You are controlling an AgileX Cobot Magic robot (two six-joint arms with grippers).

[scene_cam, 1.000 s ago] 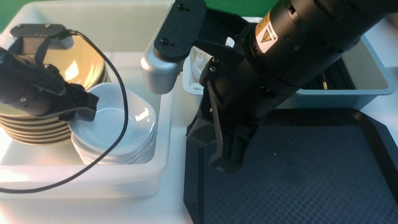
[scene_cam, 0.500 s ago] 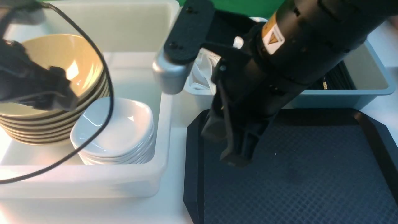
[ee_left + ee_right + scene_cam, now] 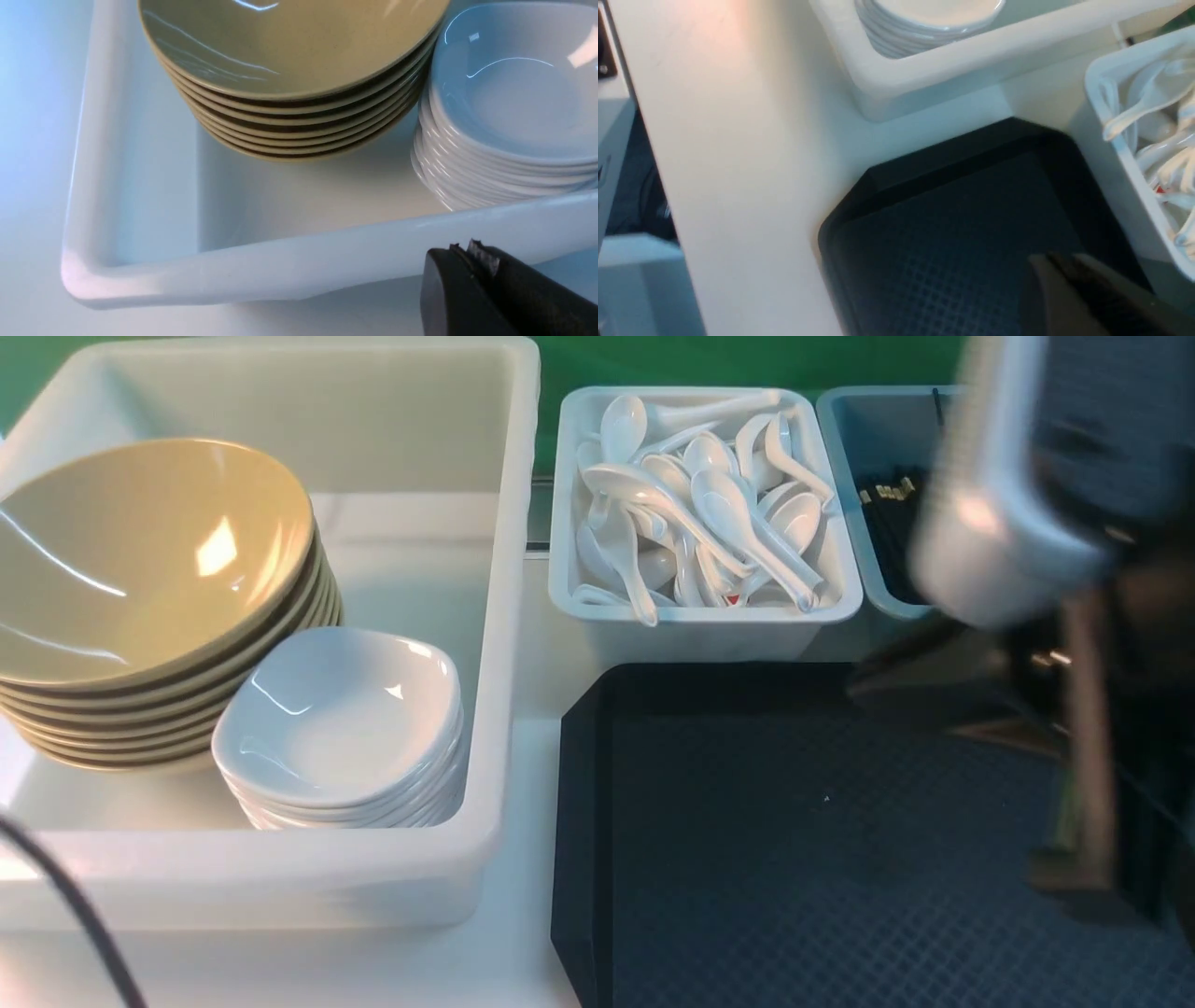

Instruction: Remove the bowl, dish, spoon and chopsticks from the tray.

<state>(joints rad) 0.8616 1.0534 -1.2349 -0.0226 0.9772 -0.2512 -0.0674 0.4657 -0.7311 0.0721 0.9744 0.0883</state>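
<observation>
The black tray (image 3: 747, 859) lies at the front right; nothing lies on the part of its floor that shows. A stack of tan bowls (image 3: 140, 569) and a stack of white dishes (image 3: 341, 728) stand in the white tub (image 3: 504, 616). White spoons (image 3: 700, 504) fill a small white bin. Black chopsticks (image 3: 887, 523) lie in the grey-blue bin. My left gripper (image 3: 467, 249) is shut and empty, just outside the tub's near wall (image 3: 327, 261). My right gripper (image 3: 1057, 261) is blurred, shut and empty above the tray (image 3: 948, 242).
My right arm (image 3: 1008, 523) is a blur over the tray's right side and hides most of the grey-blue bin (image 3: 868, 439). A black cable (image 3: 75, 915) crosses the front left corner. The spoon bin (image 3: 1115, 140) stands right behind the tray.
My left arm has pulled back out of the front view, leaving the top dish on its stack. My right arm has swung right, uncovering the spoon bin.
</observation>
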